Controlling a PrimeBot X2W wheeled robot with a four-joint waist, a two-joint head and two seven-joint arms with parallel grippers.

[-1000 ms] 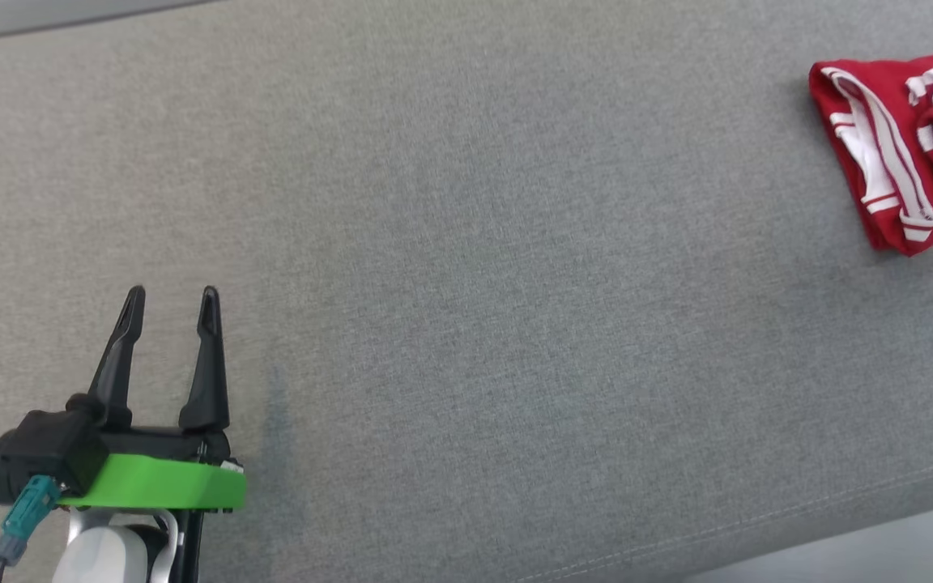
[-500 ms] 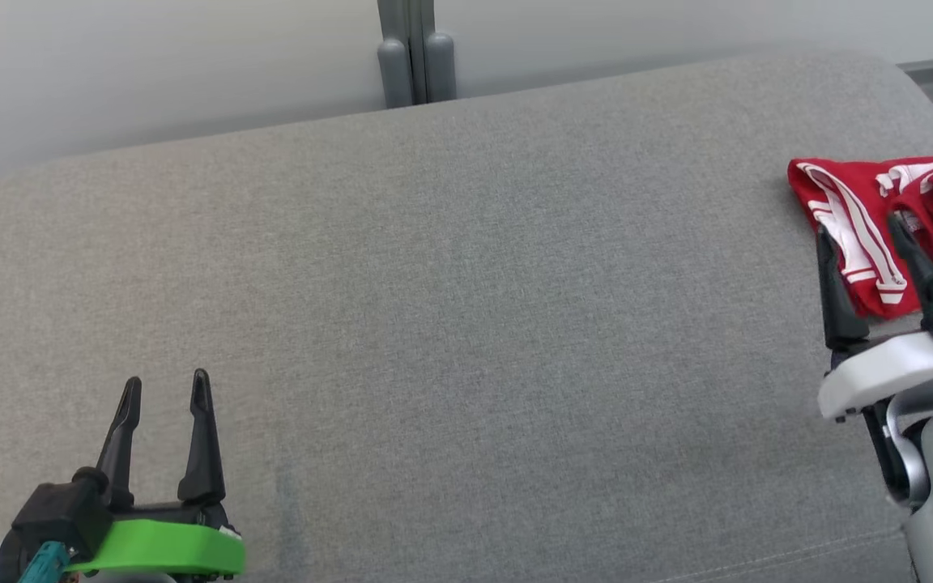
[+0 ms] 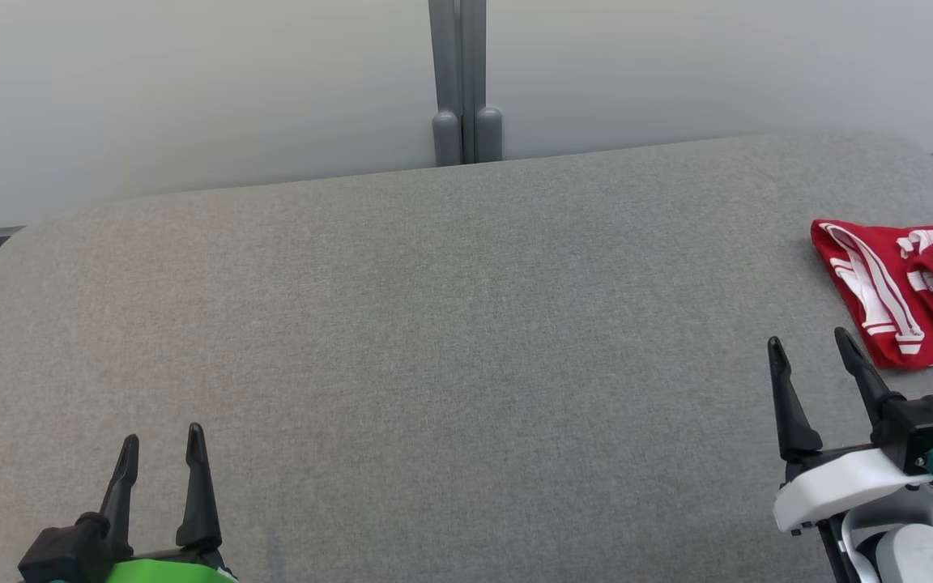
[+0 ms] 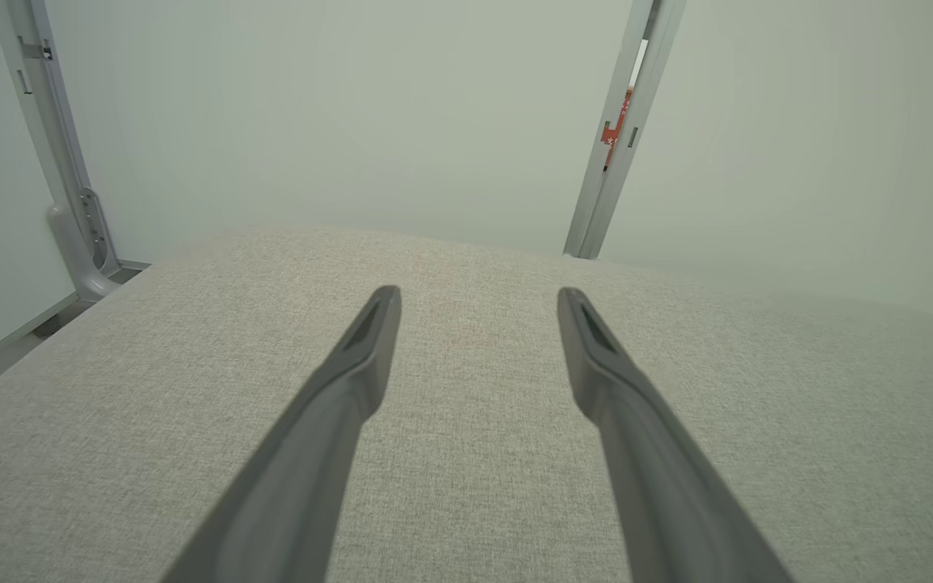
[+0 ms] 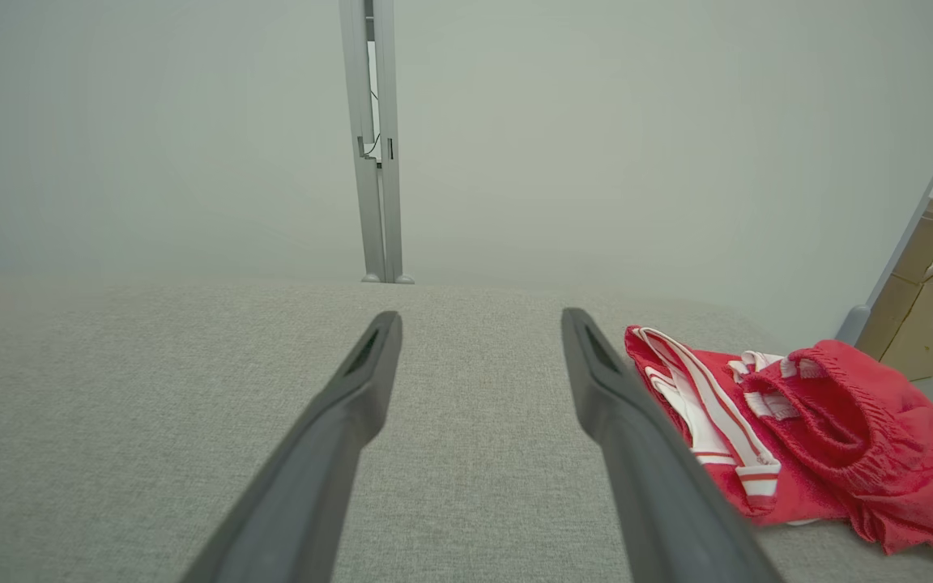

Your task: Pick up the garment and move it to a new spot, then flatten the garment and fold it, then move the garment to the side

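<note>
Well off to the robot's right, the red garment [image 3: 904,295] with white stripes lies bunched on the grey padded surface [image 3: 466,324], near its rounded far right corner and running past the head view's edge. The right wrist view shows the garment [image 5: 798,421] with its elastic waistband humped up and a striped flap lying flat toward the gripper.

The right gripper [image 3: 807,338] hovers over the bare surface at the lower right, fingers spread wide and holding nothing; the garment's near corner sits just beyond its right fingertip, apart from it. The left gripper [image 3: 162,436] is at the lower left, well apart from the garment, its fingers likewise spread and empty.

Behind the surface stand pale wall panels [image 3: 191,81] joined by a grey post [image 3: 460,81]. In the right wrist view a cardboard box [image 5: 928,283] stands beyond the garment, beside a slanted grey upright [image 5: 912,243]. The left wrist view shows another grey post [image 4: 53,162] past the surface's left corner
</note>
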